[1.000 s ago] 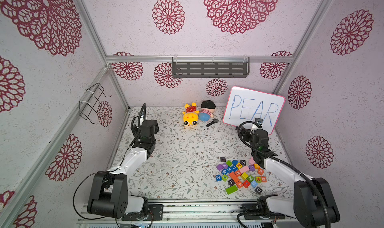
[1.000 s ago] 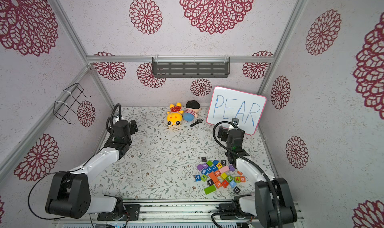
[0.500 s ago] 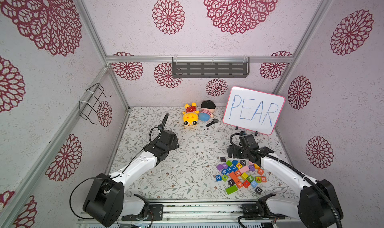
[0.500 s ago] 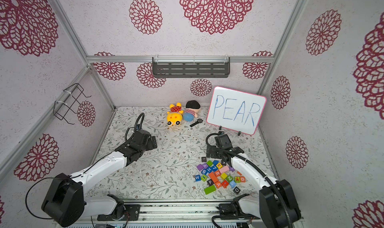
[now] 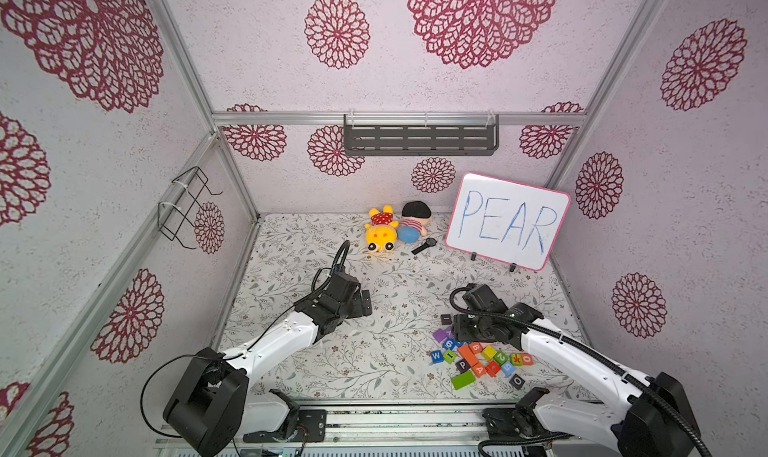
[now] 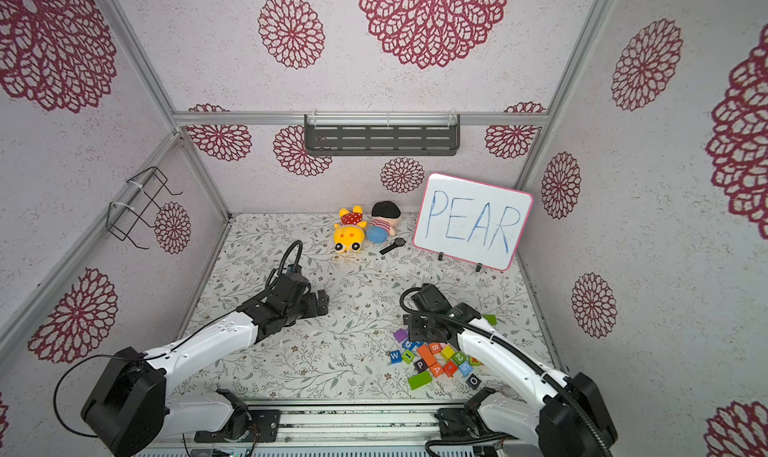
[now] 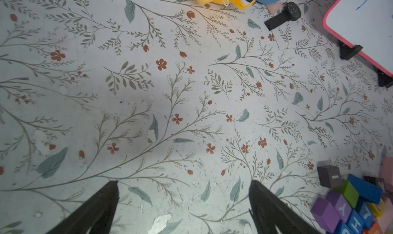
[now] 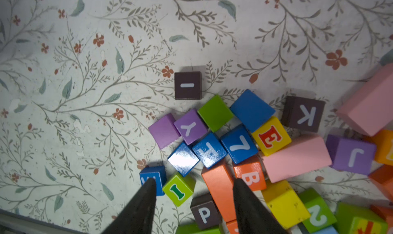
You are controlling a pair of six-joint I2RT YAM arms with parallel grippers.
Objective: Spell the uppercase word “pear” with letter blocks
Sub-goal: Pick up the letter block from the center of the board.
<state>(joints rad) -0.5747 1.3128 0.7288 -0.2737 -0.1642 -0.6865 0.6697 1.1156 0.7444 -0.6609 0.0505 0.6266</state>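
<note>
Right wrist view shows the whole black P between the right gripper's fingers.

letter blocks: painted, looking like wood; the blue ones glossy, reflecting light
black P block: matt dark paint
bench: smooth printed floral covering, chipped in spots
whiteboard: smooth white face, pink rim
plush toys: soft cloth
wall shelf: matt grey, slotted
right hand: fingers matt black

two arms: white link shells, black joint housings, black looped cables; each tool carries tapered matte-black fingers.
</note>
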